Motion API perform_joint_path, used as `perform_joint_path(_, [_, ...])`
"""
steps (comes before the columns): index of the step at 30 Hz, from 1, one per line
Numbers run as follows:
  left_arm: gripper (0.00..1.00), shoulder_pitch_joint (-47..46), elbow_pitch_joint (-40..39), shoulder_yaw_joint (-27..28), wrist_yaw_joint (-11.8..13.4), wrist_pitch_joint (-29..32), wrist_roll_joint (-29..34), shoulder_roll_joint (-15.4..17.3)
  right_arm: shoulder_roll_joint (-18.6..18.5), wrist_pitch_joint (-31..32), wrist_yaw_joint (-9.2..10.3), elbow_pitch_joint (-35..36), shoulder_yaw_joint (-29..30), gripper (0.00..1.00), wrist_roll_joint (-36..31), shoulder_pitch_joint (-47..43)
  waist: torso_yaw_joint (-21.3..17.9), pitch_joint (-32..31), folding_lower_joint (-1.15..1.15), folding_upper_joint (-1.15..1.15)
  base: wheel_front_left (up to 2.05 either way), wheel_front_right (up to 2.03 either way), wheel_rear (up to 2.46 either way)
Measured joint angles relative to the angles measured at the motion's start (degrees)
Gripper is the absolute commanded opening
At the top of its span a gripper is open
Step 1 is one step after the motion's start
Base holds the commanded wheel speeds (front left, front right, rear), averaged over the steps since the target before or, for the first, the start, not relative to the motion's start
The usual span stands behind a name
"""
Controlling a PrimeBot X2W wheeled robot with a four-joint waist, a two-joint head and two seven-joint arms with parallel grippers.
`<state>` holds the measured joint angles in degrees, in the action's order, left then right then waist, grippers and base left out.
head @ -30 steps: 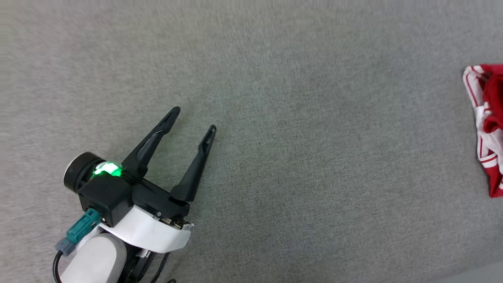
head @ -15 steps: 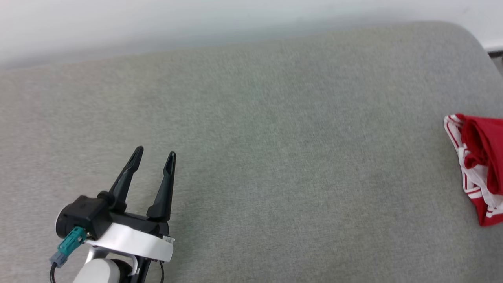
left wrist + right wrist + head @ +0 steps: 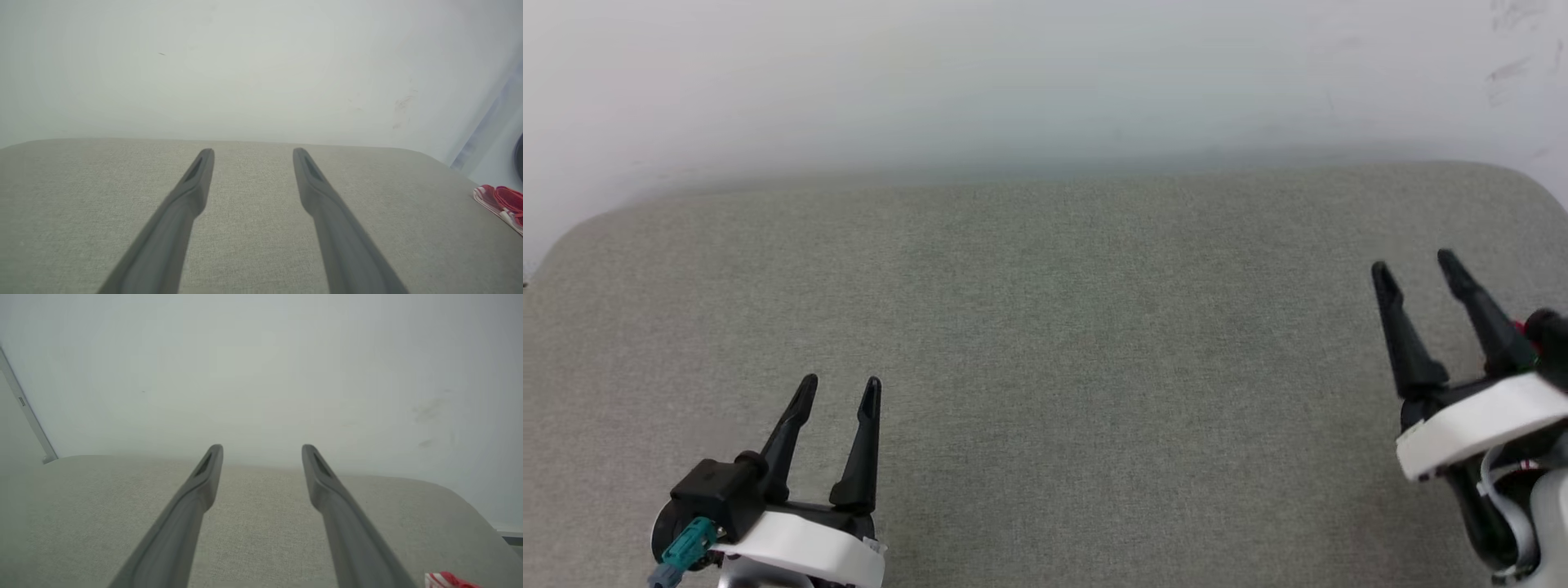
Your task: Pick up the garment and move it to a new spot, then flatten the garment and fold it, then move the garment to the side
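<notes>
Both pincers are spread wide, nothing pinched. In the head view the left gripper (image 3: 840,384) is at 8 o'clock and the right gripper (image 3: 1413,264) at 3 o'clock, both over the grey cushion (image 3: 1054,327). The garment (image 3: 500,200) lies bunched at 3 o'clock in the left wrist view, untouched.

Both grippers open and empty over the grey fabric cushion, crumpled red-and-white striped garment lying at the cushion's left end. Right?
Wrong end. The crumpled red-and-white striped garment lies at the right end of the grey fabric cushion; the left wrist view shows it at its right edge. The rest holds: left gripper and right gripper are open and empty.
</notes>
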<state>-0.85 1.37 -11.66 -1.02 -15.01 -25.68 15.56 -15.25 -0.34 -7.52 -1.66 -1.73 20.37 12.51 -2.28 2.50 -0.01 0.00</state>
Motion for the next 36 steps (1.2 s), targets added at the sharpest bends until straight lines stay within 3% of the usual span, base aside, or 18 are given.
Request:
perform_joint_path(15, [1.00, 3.09, 3.87, 2.10, -2.64, -0.05, 2.82, -3.24, 9.17, -7.72, 0.01, 0.82, 1.91, 1.00, -4.75, -13.09, 2.06, -2.61, 0.01, 0.00, 0.00, 0.00, 0.00])
perform_joint_path(36, [1.00, 3.38, 6.34, 6.28, -5.01, -0.05, 8.51, -6.84, 10.48, -8.24, 0.01, 0.13, 0.92, 1.00, -7.75, -14.02, 1.70, -2.87, 0.01, 0.00, 0.00, 0.00, 0.00])
